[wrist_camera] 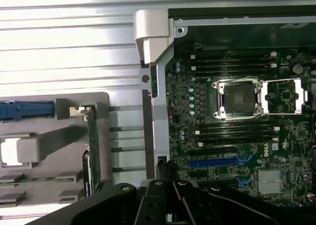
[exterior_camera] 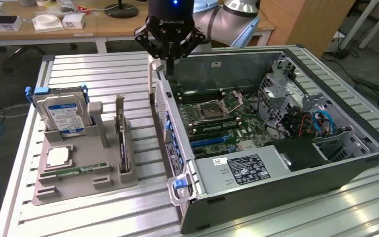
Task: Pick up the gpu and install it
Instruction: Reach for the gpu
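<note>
The gpu (exterior_camera: 122,143) is a thin dark card with a pale bracket strip, standing on edge in a slot of the grey holder (exterior_camera: 84,185) at the exterior view's left. In the wrist view the gpu (wrist_camera: 91,151) appears edge-on beside the open computer case (wrist_camera: 158,86). My gripper (exterior_camera: 170,66) hangs above the case's far-left corner, up and away from the card. Its black fingers (wrist_camera: 158,195) are shut with nothing between them. The motherboard (exterior_camera: 219,118) lies exposed inside the case, with a blue slot (wrist_camera: 217,161) near its lower part.
The holder also carries a silver hard drive with a blue label (exterior_camera: 61,116), a square processor (exterior_camera: 57,157) and a green memory stick (exterior_camera: 74,172). The case wall (exterior_camera: 170,148) stands between holder and motherboard. Everything rests on a slatted metal table (exterior_camera: 97,74); desks stand behind.
</note>
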Motion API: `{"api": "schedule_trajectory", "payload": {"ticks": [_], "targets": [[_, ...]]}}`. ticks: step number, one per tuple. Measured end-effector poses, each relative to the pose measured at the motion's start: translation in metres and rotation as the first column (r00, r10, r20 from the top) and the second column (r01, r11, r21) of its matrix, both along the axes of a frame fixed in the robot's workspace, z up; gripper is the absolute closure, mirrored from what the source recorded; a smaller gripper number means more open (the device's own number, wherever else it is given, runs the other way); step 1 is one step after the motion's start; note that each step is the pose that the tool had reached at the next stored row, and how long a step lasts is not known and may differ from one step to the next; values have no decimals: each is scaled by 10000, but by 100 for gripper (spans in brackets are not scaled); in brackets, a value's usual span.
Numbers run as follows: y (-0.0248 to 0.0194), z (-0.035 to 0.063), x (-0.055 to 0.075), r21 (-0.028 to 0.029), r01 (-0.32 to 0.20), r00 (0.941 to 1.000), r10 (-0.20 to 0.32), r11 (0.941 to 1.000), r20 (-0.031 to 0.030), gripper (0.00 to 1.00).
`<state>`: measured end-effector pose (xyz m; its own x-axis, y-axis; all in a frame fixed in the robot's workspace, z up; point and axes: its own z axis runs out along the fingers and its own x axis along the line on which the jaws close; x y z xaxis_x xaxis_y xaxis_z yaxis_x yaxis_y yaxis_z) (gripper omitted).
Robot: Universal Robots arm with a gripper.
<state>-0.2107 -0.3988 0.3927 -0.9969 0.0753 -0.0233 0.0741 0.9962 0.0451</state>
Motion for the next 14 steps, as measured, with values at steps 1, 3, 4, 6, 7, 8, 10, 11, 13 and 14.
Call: {"api": "schedule_trajectory", "payload": {"ticks": [1, 3, 4, 6, 7, 8, 10, 11, 13, 14], "targets": [[0, 0, -12, -1, 1, 10000, -1, 10000, -1, 90], [0, 0, -35, 0, 0, 10000, 0, 10000, 0, 90], [0, 0, -46, 0, 1, 10000, -1, 10000, -1, 90], [0, 0, -69, -1, 1, 10000, -1, 10000, -1, 90], [0, -1, -80, 0, 1, 10000, -1, 10000, 0, 90], [0, -1, -92, 0, 1, 10000, -1, 10000, 0, 90], [0, -1, -115, -1, 0, 10000, 0, 10000, 0, 90], [0, -1, -127, -1, 0, 10000, 0, 10000, 0, 90], [0, -1, -149, -1, 0, 10000, 0, 10000, -1, 90], [0, -1, -160, -1, 0, 10000, 0, 10000, -1, 90]]}}
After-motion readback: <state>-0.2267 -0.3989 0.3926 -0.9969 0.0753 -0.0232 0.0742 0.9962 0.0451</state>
